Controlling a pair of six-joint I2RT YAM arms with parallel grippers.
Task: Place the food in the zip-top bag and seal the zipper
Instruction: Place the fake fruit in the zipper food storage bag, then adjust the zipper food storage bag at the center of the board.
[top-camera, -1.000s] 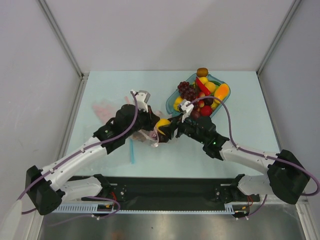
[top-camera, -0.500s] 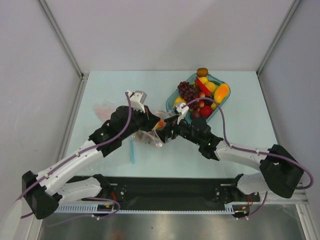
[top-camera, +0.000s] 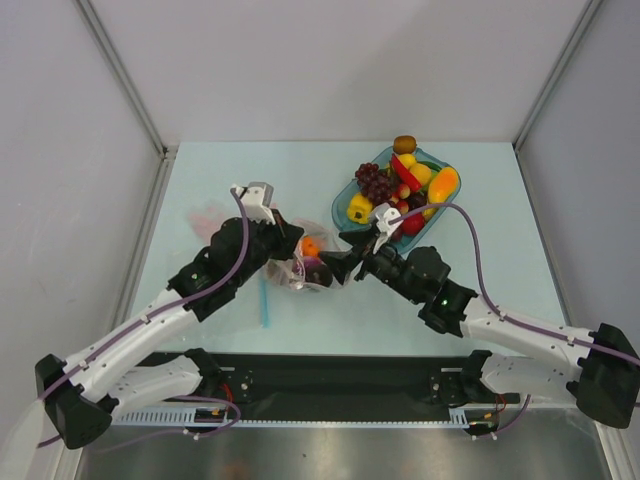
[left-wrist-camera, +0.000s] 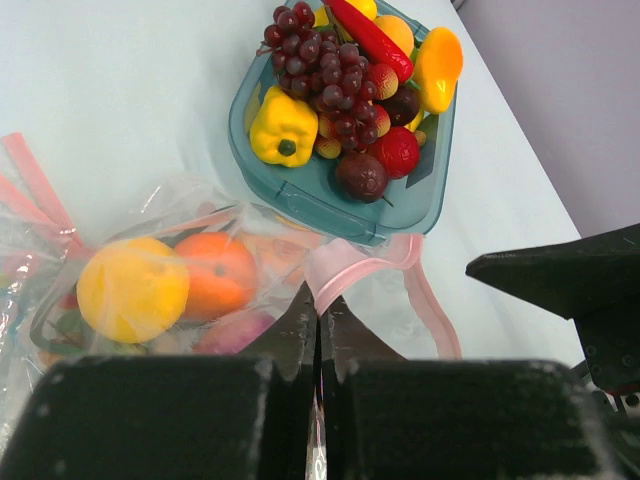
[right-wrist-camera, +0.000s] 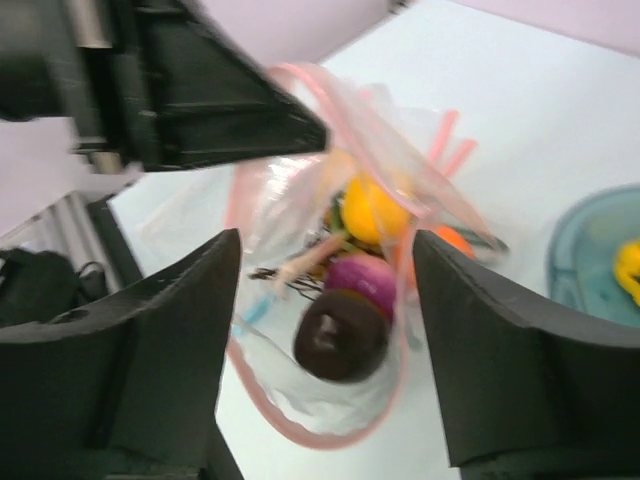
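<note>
Mid-table, just left of the tray (left-wrist-camera: 305, 190): the bag (top-camera: 300, 272), crumpled, mouth gaping toward the right gripper (right-wrist-camera: 326, 240). Already holds a lemon (left-wrist-camera: 133, 288), an orange (left-wrist-camera: 215, 272), a purple piece (right-wrist-camera: 365, 278) and a dark round one (right-wrist-camera: 340, 345). Pinched at the zipper (left-wrist-camera: 350, 262) by the left gripper (left-wrist-camera: 318, 318), jaws closed on the pink strip, lifting one lip. Right gripper spread wide and empty above the mouth.

Looks like loading, with plenty left in the tray: grapes (left-wrist-camera: 320, 60), a yellow pepper (left-wrist-camera: 285, 130), more. To do it well: hold the lip raised and taut, fetch pieces singly, release low inside the mouth so nothing rolls out.

Thin, clear, crinkly film, floppy; soft bent strip. Glossy, hard-looking, rounded food, apt to roll. Translucent teal tray, rigid, rounded corners.
</note>
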